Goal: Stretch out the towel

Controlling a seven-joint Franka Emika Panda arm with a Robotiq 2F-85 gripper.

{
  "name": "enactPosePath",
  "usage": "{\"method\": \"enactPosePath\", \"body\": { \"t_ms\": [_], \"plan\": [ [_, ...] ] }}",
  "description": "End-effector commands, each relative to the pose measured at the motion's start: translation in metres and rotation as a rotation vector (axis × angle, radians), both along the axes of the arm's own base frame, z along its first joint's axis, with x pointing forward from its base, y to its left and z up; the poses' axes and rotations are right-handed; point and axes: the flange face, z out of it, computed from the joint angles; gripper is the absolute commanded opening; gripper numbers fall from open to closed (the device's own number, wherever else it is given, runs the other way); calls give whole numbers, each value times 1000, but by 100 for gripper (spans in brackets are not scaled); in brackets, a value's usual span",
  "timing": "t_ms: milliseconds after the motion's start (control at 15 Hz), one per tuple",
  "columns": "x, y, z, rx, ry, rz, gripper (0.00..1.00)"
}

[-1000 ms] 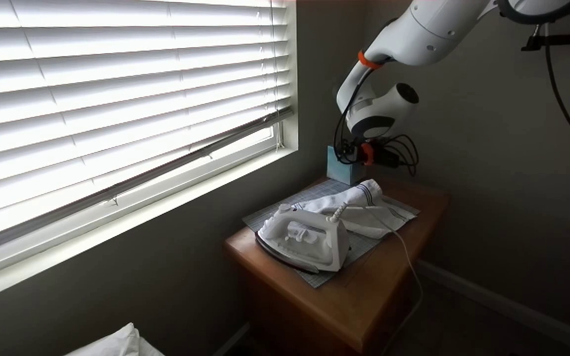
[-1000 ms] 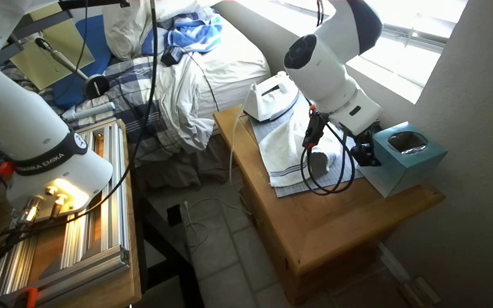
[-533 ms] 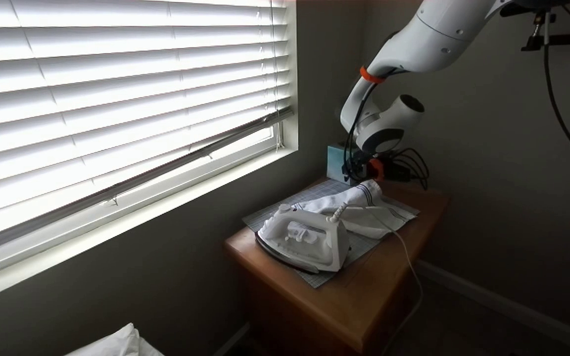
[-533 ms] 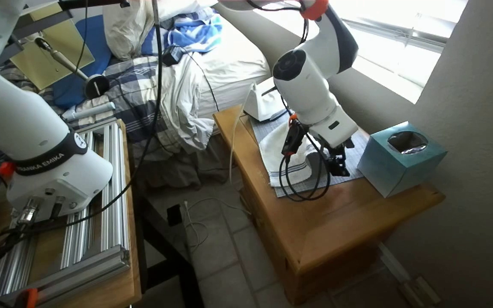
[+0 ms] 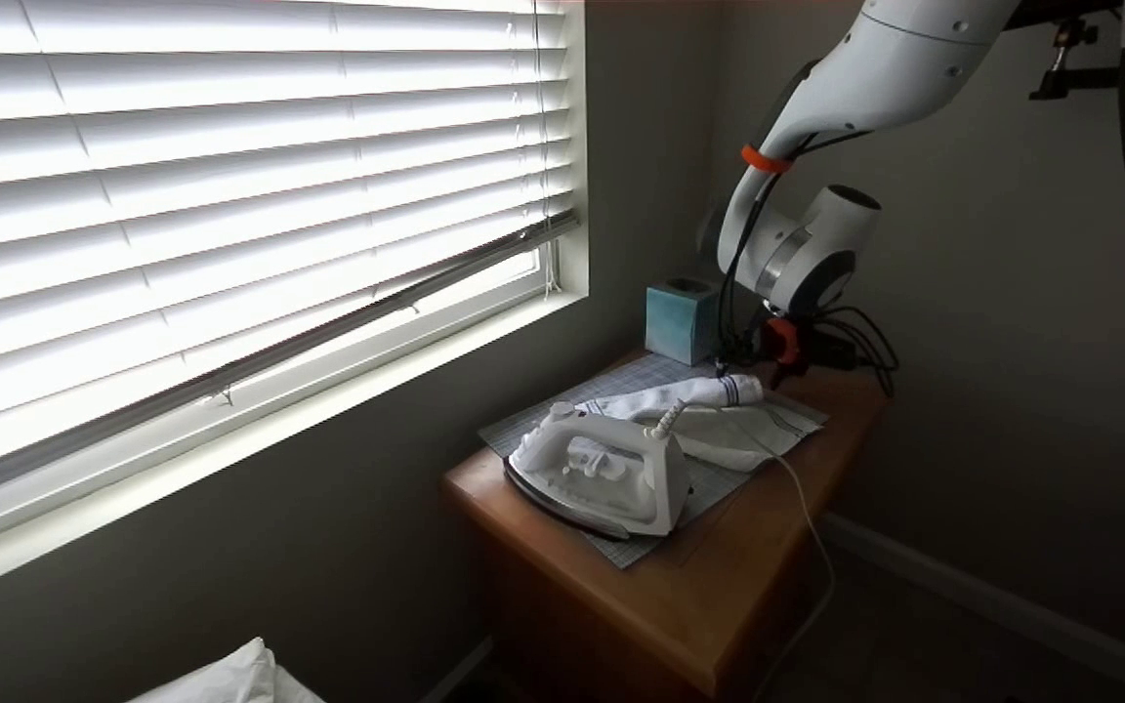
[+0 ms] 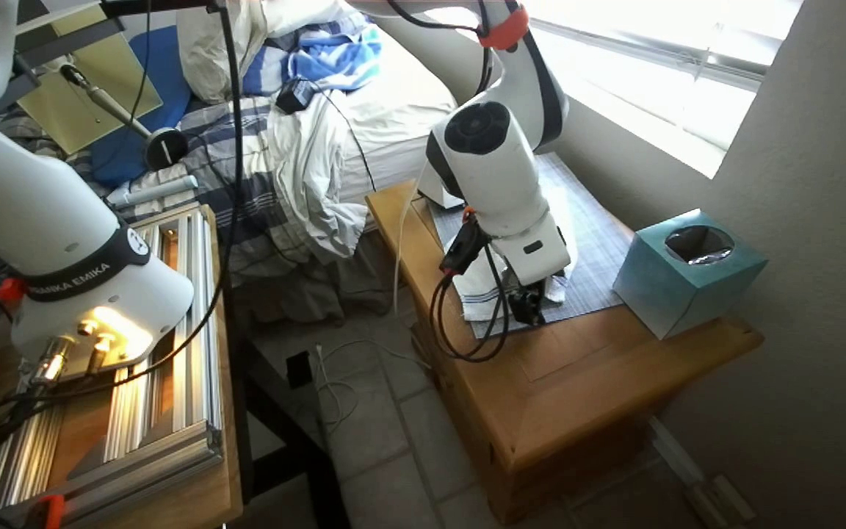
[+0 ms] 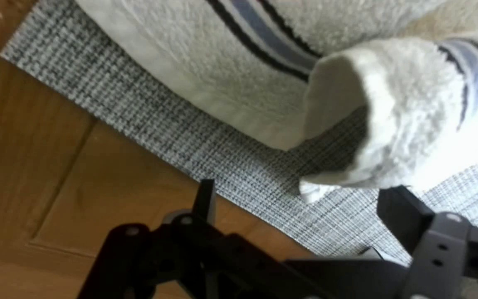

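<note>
The white towel [image 5: 729,439] with dark and blue stripes lies bunched on a grey woven mat [image 5: 624,553]. In an exterior view the arm hides much of the towel [image 6: 476,288]. In the wrist view the towel [image 7: 222,79] has a corner curled up into a hollow roll [image 7: 413,104]. My gripper [image 7: 300,187] is open, its fingers wide apart with nothing held. The right finger's tip is at the roll's lower edge; I cannot tell if they touch. The left finger is over the mat's edge. In the exterior views the gripper [image 6: 527,303] [image 5: 727,366] is low at the towel's end.
A white iron [image 5: 611,474] with a cord stands on the mat's near end, beside the towel. A teal tissue box [image 6: 676,294] stands at the wooden table's [image 6: 540,382] far end. Window blinds [image 5: 260,176] run along one side. A bed [image 6: 401,95] stands beyond the table.
My gripper has moved away from the tissue box and lower, to the towel's end. The towel's raised fold has sunk and shifted slightly the same way.
</note>
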Motion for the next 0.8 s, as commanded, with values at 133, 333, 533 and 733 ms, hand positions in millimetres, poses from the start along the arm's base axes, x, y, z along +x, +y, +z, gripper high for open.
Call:
{"method": "enactPosePath", "body": {
  "t_ms": [133, 333, 533, 733],
  "plan": [
    [0, -10, 9, 45, 7, -34, 100],
    [0, -10, 13, 51, 7, -39, 100],
    [-2, -10, 12, 52, 10, -40, 100],
    [0, -11, 7, 94, 31, -63, 100]
  ]
}}
